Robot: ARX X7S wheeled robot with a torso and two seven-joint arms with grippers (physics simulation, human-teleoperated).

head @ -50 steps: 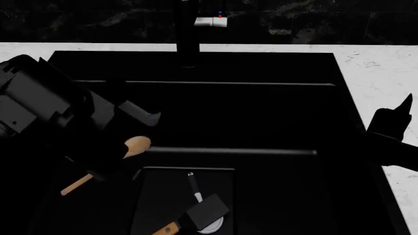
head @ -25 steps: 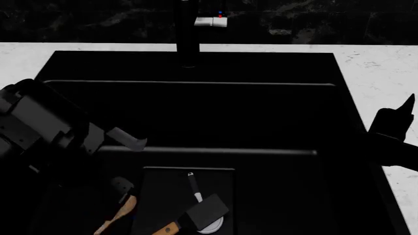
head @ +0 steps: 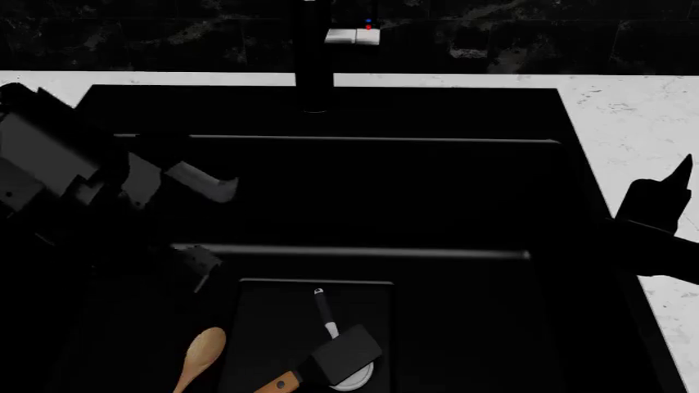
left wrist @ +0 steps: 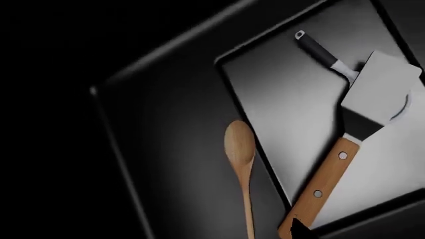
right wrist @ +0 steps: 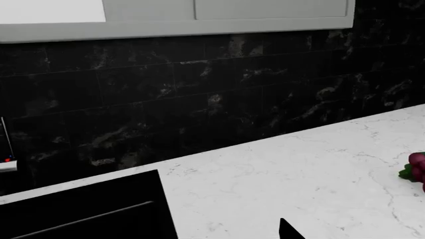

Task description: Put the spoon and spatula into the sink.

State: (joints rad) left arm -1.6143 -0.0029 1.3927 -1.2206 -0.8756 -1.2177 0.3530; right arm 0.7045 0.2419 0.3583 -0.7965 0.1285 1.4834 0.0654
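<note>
The wooden spoon lies loose on the floor of the black sink, bowl pointing away from me. Just right of it lies the spatula, its dark blade resting over a white round-headed utensil and its wooden handle running off the near edge. My left gripper hangs open and empty above the sink's left side, well above the spoon. In the left wrist view, spoon and spatula lie side by side below. My right gripper hovers at the sink's right rim; its jaws are not readable.
A black faucet stands behind the sink at centre back. White marbled countertop flanks the sink on the right, and a dark red fruit cluster lies on it. A stepped ledge crosses the basin.
A second ago my left gripper held the spoon. It has since opened, the spoon has dropped to the sink floor, and the gripper has risen up and back.
</note>
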